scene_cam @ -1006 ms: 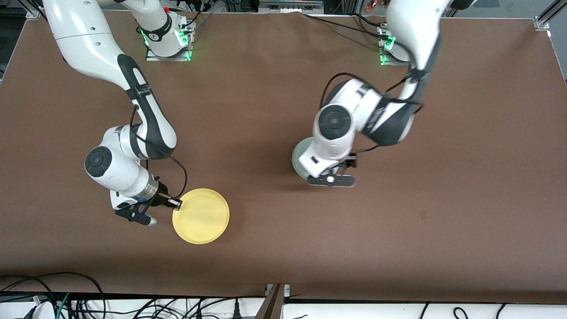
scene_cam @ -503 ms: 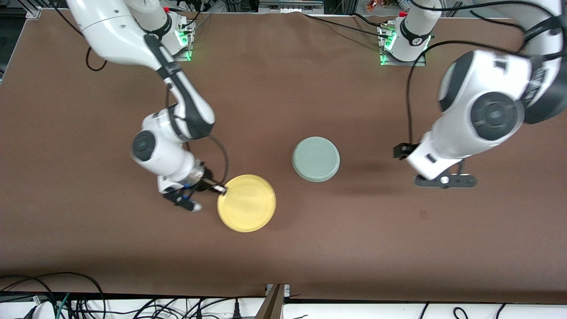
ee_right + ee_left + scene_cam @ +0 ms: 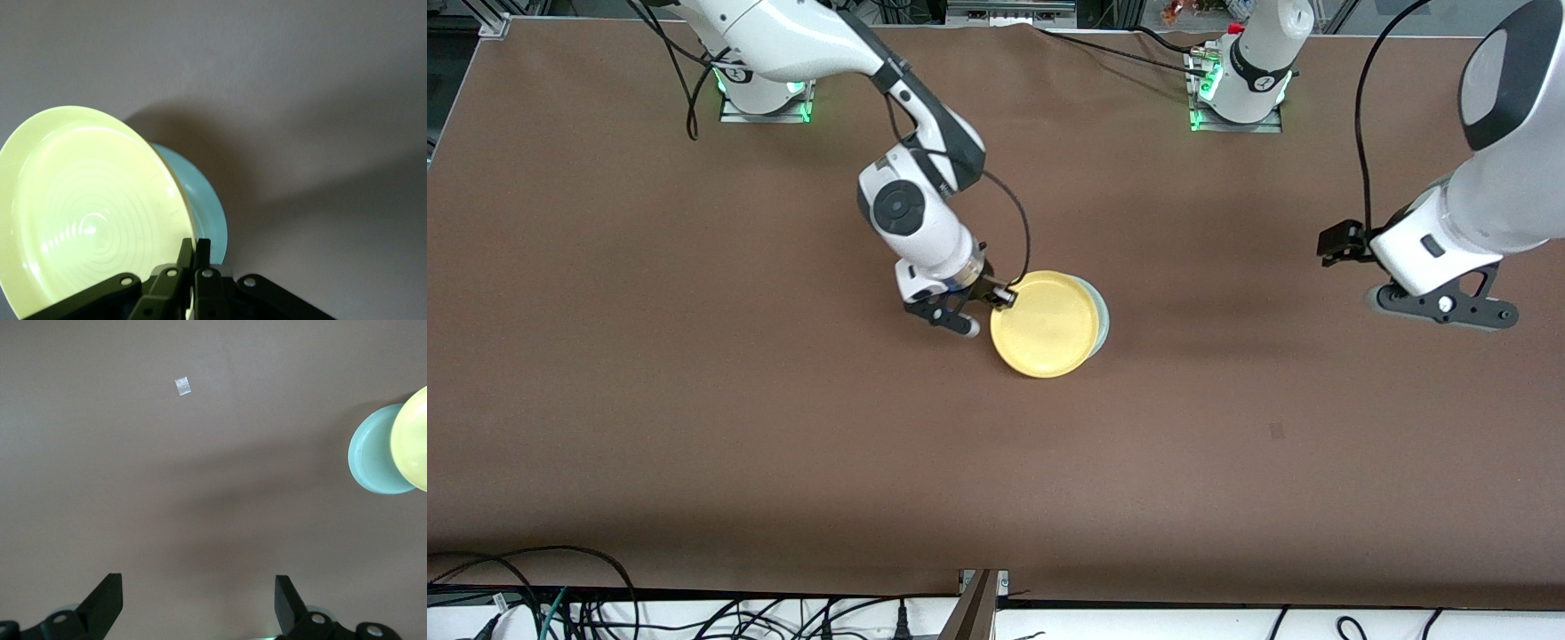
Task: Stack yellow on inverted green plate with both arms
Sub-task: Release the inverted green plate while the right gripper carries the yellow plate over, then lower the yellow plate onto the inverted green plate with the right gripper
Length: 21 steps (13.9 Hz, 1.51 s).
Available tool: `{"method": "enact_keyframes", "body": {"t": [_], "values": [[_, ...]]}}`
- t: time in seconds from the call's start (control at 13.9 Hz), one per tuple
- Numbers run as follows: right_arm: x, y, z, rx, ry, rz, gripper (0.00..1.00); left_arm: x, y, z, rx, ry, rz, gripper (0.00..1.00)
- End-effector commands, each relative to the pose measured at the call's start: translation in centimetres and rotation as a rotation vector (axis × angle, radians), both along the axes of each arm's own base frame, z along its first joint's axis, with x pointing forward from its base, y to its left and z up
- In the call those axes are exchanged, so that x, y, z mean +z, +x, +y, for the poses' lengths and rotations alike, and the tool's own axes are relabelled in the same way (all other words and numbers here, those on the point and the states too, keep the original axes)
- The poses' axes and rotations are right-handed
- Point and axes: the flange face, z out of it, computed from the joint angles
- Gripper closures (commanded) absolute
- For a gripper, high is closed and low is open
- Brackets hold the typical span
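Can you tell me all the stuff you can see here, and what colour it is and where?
Yellow plate: one, bright yellow, held by its rim over the green plate, covering most of it.
Green plate: one, pale green, on the table near its middle, only an edge showing.
Table: one, brown.
Tape scrap: one, pale, on the table.
Right end effector: one, black, shut on the yellow plate's rim.
Left end effector: one, black, open, up over bare table toward the left arm's end.
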Motion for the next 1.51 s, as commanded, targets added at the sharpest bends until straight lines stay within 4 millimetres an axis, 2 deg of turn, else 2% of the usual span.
{"method": "enact_keyframes", "body": {"t": [0.0,0.07,0.14,0.29,0.43,0.79,1.22,1.29,1.36,1.44], "values": [[-0.2,-1.0,0.8,-0.026,0.0,0.007,1.0,2.2,-4.4,2.3,-0.016,0.001,-0.114,0.0],[-1.0,-1.7,1.4,-0.027,-0.009,0.015,1.0,2.6,-5.6,2.7,-0.014,0.0,-0.165,0.0],[-1.6,-1.8,1.6,-0.031,-0.006,0.009,1.0,2.9,-6.2,4.1,0.017,0.0,-0.195,0.0],[-2.8,-1.4,1.7,-0.048,0.017,-0.022,1.0,3.0,-6.1,5.7,0.049,-0.018,-0.202,0.0],[-2.9,-1.3,1.8,-0.052,0.027,-0.036,1.0,3.0,-5.8,5.9,0.077,-0.043,-0.206,0.0],[-4.1,-2.9,2.9,-0.026,0.013,-0.019,1.0,2.4,-6.0,7.9,0.128,-0.082,-0.158,0.0],[-5.1,-3.9,2.9,-0.016,-0.004,-0.003,1.0,2.9,-6.7,7.0,0.099,-0.066,-0.096,0.0],[-5.1,-3.9,2.9,-0.016,-0.004,-0.003,0.88,2.9,-6.5,7.0,0.1,-0.066,-0.103,0.0],[-5.1,-3.6,2.7,-0.02,-0.004,-0.003,0.46,3.2,-6.3,7.1,0.101,-0.067,-0.114,0.0],[-5.0,-3.3,2.5,-0.024,-0.001,-0.005,0.3,3.1,-6.1,7.1,0.101,-0.064,-0.113,0.0]]}}
